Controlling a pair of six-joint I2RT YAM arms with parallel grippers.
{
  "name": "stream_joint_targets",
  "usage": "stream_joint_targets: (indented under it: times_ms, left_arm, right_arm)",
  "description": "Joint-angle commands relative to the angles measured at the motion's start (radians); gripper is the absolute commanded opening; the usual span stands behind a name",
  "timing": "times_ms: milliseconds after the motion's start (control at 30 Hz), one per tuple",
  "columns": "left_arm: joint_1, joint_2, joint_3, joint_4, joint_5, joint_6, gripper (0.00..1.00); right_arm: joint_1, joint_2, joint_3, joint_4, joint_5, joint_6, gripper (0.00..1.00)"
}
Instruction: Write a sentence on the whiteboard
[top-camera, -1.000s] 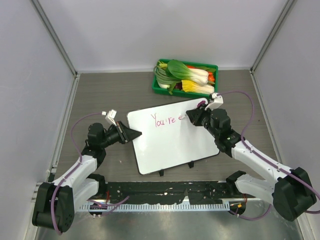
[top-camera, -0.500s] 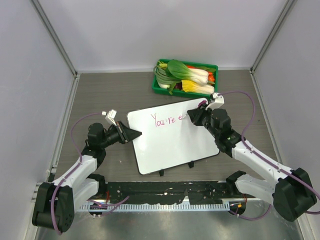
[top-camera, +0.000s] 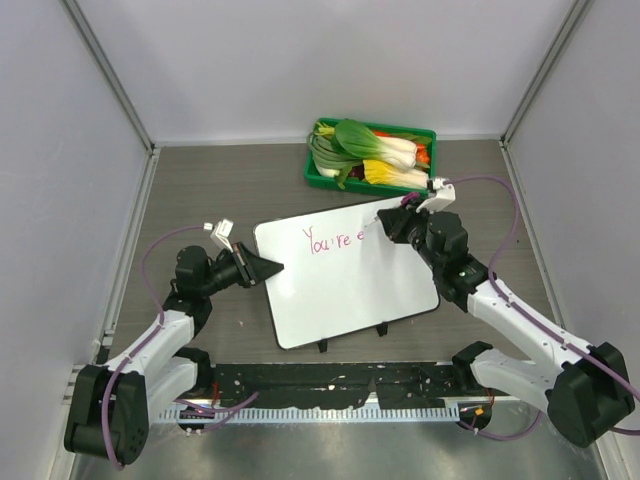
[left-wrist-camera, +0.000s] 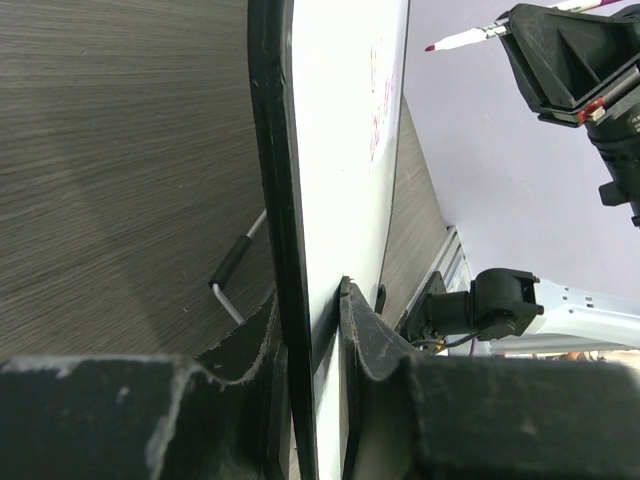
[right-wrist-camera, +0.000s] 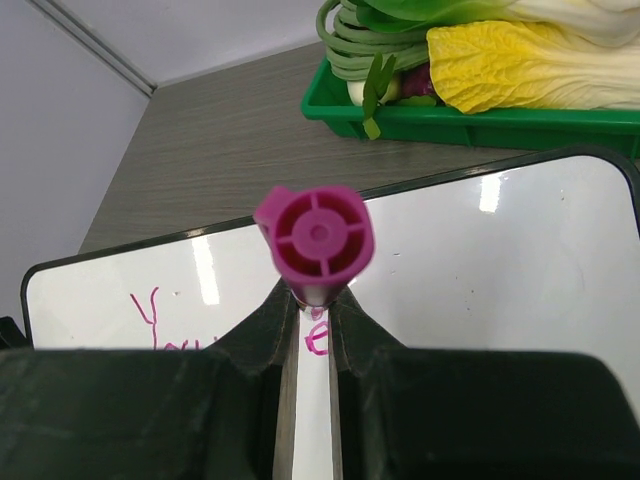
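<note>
At the centre of the table (top-camera: 200, 190), the whiteboard (top-camera: 345, 285) stands propped up at a tilt between the two arms, turned slightly, its far edge close to the green tray (top-camera: 322, 178) of vegetables. The left gripper (top-camera: 274, 267) is clamped on the board's left rim, one finger above and one below. The right gripper (top-camera: 388, 228) is clenched on a pink marker (right-wrist-camera: 315, 232), whose tip sits at the end of the writing; contact with the surface cannot be confirmed. To continue the stroke well, hold the left clamp firm so the board does not slide, apply light, even pressure, and advance rightward along the existing baseline. Only limited space remains before the right rim, so later words probably need a lower line. The sentence (top-camera: 335, 239) is thin pink cursive on the far half of the board, reading "You're" plus one started letter.
</note>
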Motion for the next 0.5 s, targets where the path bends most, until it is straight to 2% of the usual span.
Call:
stream_joint_targets:
  times_ms: [0, 467]
  left_arm:
    - [0.002, 0.014, -0.006, -0.109, -0.145, 0.205, 0.0]
    - [0.0, 0.016, -0.006, -0.108, -0.145, 0.205, 0.0]
  right_arm:
    - [-0.008, 0.04, 0.047, 0.048, 0.02, -0.014, 0.01]
    - [-0.03, 0.065, 0.001, 0.076, 0.003, -0.014, 0.01]
